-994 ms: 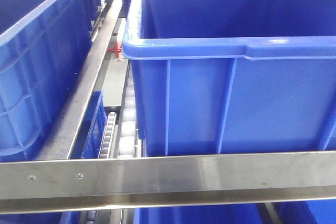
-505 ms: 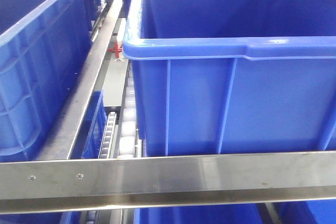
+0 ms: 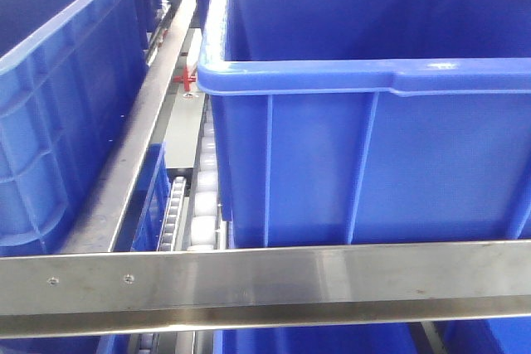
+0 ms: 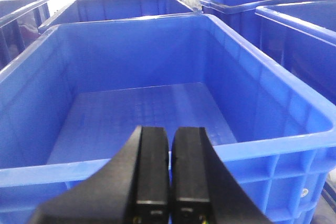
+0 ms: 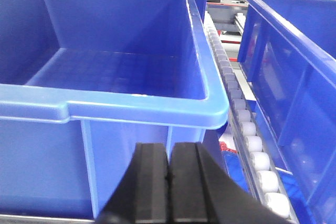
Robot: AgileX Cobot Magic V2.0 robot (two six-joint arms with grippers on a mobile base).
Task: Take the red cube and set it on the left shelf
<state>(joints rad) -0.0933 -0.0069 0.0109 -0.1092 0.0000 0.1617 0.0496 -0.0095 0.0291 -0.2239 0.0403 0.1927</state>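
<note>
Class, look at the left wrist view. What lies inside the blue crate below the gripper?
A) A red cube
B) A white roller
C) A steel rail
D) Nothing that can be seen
D: the blue crate shows only its bare smooth floor beyond the shut left gripper.

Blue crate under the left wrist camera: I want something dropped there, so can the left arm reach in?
Probably yes: the left gripper, fingers shut and empty, hangs at the near rim of the blue crate, whose open top shows nothing in the way.

Crates [image 3: 365,147] blue; shelf rail [image 3: 265,275] steel-grey; rollers [image 5: 257,161] white — possibly translucent.
</note>
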